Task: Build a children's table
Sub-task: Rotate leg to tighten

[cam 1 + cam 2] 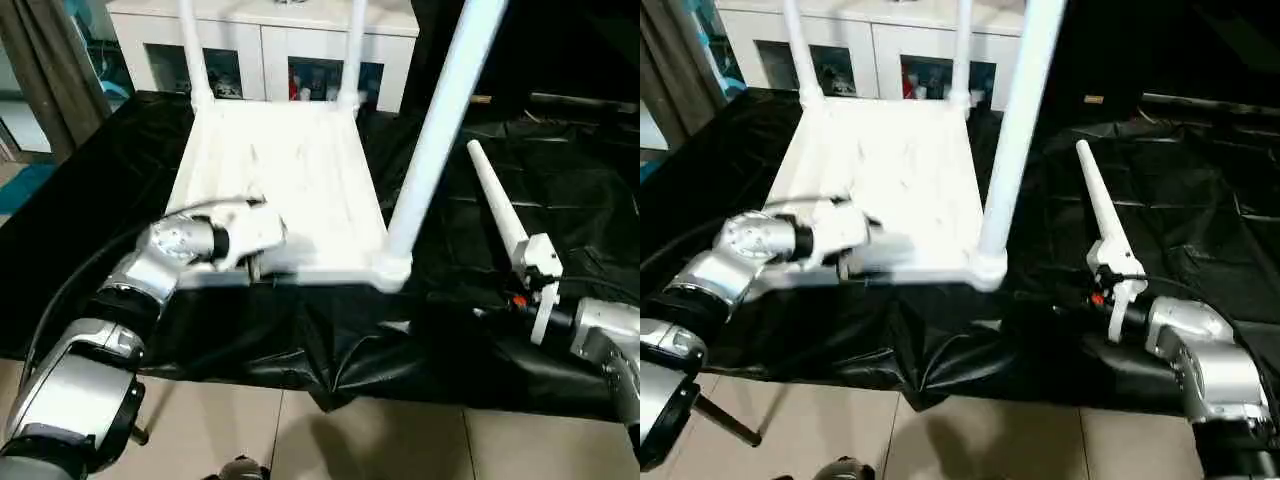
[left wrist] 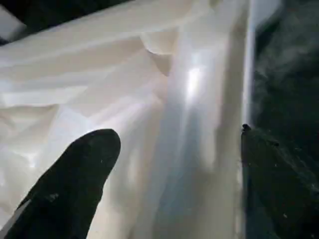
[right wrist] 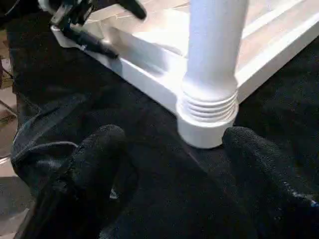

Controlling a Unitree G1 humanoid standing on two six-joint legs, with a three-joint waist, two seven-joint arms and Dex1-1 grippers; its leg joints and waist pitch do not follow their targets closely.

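Note:
The white tabletop point(image 1: 290, 170) lies upside down on the black cloth. Three legs stand in its sockets: two at the far corners point(image 1: 190, 50) and one at the near right point(image 1: 440, 120). A loose fourth leg point(image 1: 495, 200) lies on the cloth to the right. My left gripper point(image 2: 182, 174) sits at the near left edge, open, its fingers point(image 2: 84, 169) astride the rim. Just in front of the near right corner socket point(image 3: 207, 124), my right gripper point(image 3: 174, 164) is open and holds nothing.
A white glass-door cabinet point(image 1: 260, 40) stands behind the tabletop. The black cloth point(image 1: 560, 160) hangs in folds over the near edge, above a tiled floor point(image 1: 350, 440). A curtain point(image 1: 50, 70) hangs at the far left.

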